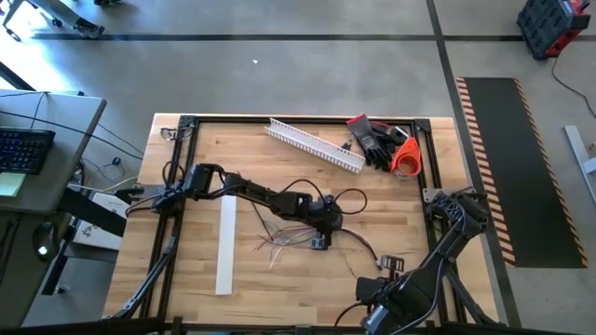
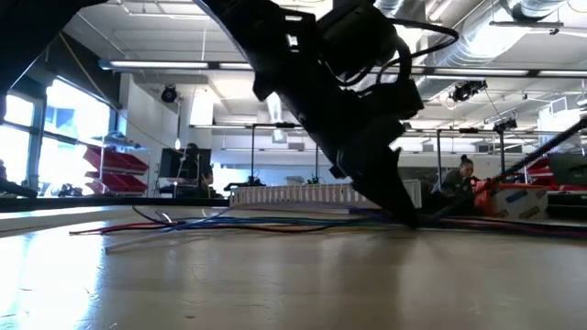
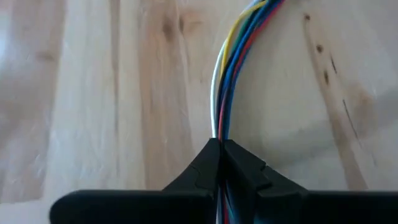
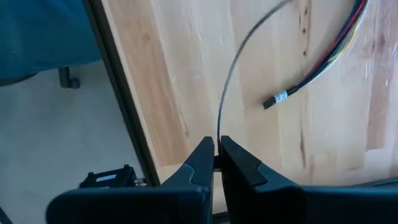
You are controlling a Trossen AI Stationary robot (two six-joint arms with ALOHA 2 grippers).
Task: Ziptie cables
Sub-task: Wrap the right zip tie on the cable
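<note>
The cables are a bunch of thin yellow, white, blue, red and green wires lying on the wooden table near its middle, their loose ends fanned toward the left in the low view. My left gripper is down at the bunch and shut on it. My right gripper hovers over the table's near right corner, shut on a thin dark strand. A bundle end with a black tip and white band lies on the wood beyond it. My left gripper pinches the bunch of cables between its two fingers, all the wires together. The fingers slant down from the table's left. The wires run on past the fingertips and lie on the table. My right gripper pinches the thin dark strand near one end between its two fingers, coming from above and pointing down. The strand arches away from the fingertips over the table, clear of the wood near the fingers.
A white slotted channel lies at the far side, with black-and-red gloves and an orange roll at the far right. A flat white strip lies left of the cables. The table's black frame edge runs beside my right gripper.
</note>
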